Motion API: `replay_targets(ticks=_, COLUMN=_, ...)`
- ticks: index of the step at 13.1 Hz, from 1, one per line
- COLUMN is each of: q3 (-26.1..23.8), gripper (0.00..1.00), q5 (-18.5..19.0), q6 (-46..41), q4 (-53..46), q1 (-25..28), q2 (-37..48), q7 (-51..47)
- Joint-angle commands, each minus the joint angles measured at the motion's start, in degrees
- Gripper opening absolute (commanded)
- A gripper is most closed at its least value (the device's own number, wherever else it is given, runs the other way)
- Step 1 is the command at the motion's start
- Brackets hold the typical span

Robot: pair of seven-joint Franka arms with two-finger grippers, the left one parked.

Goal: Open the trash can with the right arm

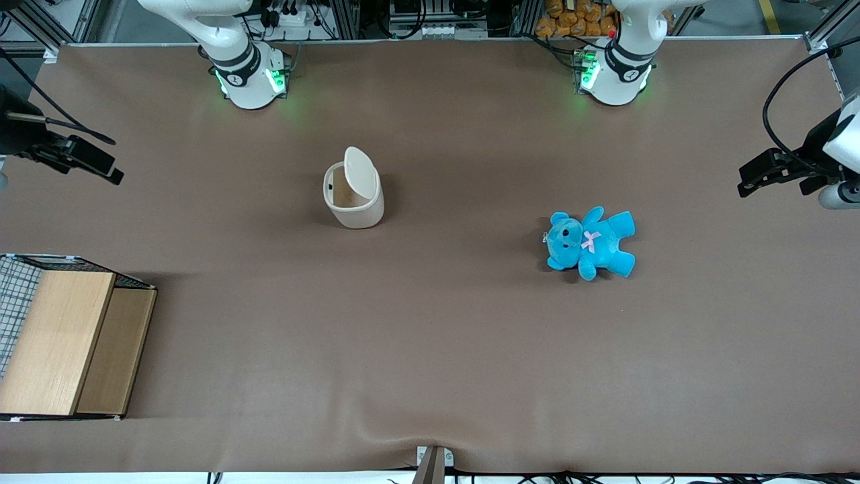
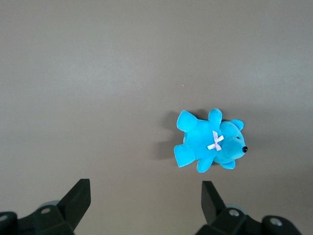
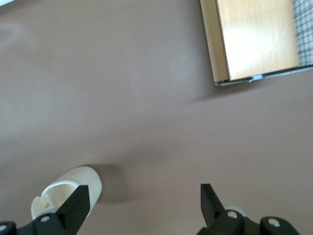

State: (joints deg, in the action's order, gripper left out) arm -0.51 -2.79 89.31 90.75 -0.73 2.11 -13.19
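While its lid stands raised, the trash can sits apart from the spread claw

Trash can mid-table; gripper well apart, toward working arm's end.

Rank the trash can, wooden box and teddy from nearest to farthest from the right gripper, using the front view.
The gripper hangs open at the working arm's end of the table.
1. Wooden box: nearer the camera, at the same end. Close to call against the trash can.
2. Trash can: mid-table, lid tipped open.
3. Teddy: toward the parked arm's end, clearly farthest.
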Motion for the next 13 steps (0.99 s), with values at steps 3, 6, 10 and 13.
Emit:
replay_targets(ticks=3, q3=0.0, gripper=1.00, q5=1.2, q6=1.6, q4=0.2, q1=-0.8, q2=0.4, q7=2.0)
replay_targets(ticks=6, q3=1.7, gripper=1.00, q5=0.9, q6=1.6, q4=0.2, q1=-0.7, q2=0.4, q7=4.5)
replay_targets(ticks=10, q3=1.9, gripper=1.00, q5=0.9, q6=0.9, q4=0.4, q1=-0.7, q2=1.3, q7=5.4)
replay_targets(ticks=13, q3=2.0, gripper=1.00, q5=0.9, q6=0.9, q4=0.4, q1=-0.7, q2=1.2, q7=5.4)
